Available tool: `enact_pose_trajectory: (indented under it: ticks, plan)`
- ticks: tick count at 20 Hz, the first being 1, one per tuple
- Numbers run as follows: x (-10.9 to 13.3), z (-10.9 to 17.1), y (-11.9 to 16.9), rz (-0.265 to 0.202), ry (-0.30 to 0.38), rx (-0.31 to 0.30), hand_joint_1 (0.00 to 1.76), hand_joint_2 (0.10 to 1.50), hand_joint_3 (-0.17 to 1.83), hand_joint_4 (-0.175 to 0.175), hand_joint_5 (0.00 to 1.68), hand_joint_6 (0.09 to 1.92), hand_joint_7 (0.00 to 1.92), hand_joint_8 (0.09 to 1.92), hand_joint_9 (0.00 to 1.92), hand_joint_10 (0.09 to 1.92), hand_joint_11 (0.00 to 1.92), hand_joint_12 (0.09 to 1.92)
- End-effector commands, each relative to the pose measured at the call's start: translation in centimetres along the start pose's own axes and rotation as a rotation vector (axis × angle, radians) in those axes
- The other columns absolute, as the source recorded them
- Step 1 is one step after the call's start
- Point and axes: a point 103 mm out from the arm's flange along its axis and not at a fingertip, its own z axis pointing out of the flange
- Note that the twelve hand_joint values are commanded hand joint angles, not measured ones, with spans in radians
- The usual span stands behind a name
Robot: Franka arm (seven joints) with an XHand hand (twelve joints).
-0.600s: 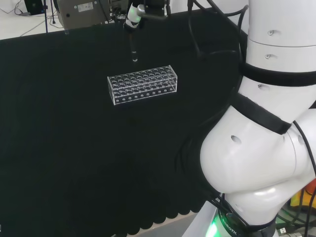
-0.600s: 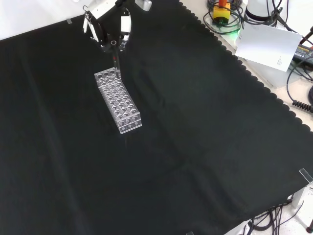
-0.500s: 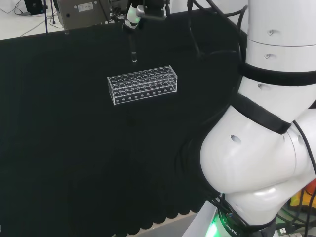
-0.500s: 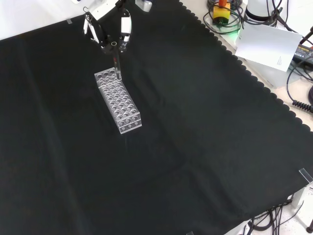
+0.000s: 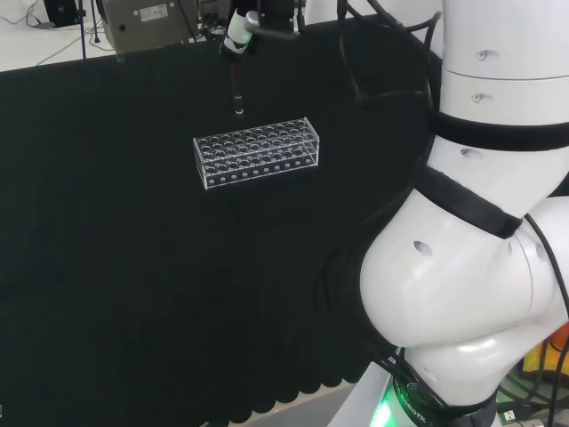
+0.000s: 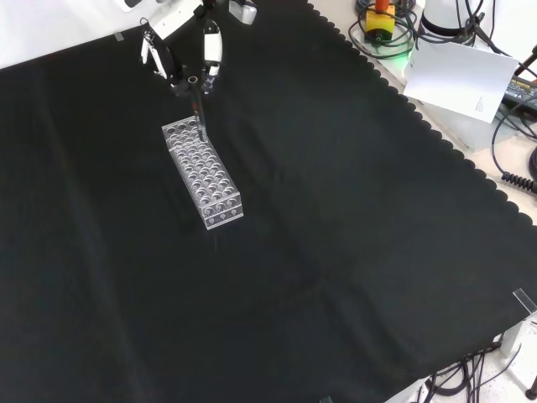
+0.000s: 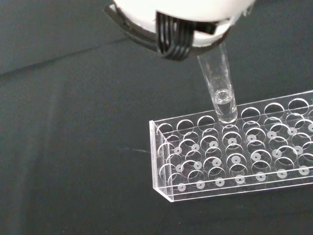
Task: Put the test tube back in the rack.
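While the hand (image 6: 186,52) hangs above the rack (image 6: 202,172), its fingers (image 6: 213,46) pinch the upright test tube (image 6: 198,113).

— What covers the bench?
— A black cloth (image 6: 352,218), scalloped along its edge.
— And directly on it?
— One clear rack (image 6: 202,173) of round holes, its end row just below the fingers (image 6: 211,49).

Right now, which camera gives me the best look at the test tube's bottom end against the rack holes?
The wrist view: the test tube is large there, its rounded end hanging above the rack holes near one end. The head view shows the tube as a thin line beyond the rack. The front view shows it below the hand, overlapping the rack's far end.
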Motion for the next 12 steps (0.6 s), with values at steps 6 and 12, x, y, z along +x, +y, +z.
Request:
enact_pose_trajectory:
  ticks: [6, 12]
  plan:
    - [-0.8, 1.2, 1.0, 0.011, 0.022, 0.022, 1.43, 0.71, 0.48, -0.175, 1.34, 0.27, 1.37, 0.78, 1.48, 0.09, 0.67, 1.30]
    - [-1.4, 2.6, 1.4, 0.024, 0.029, 0.050, 1.43, 0.71, 0.48, -0.175, 1.34, 0.27, 1.37, 0.78, 1.48, 0.09, 0.67, 1.30]
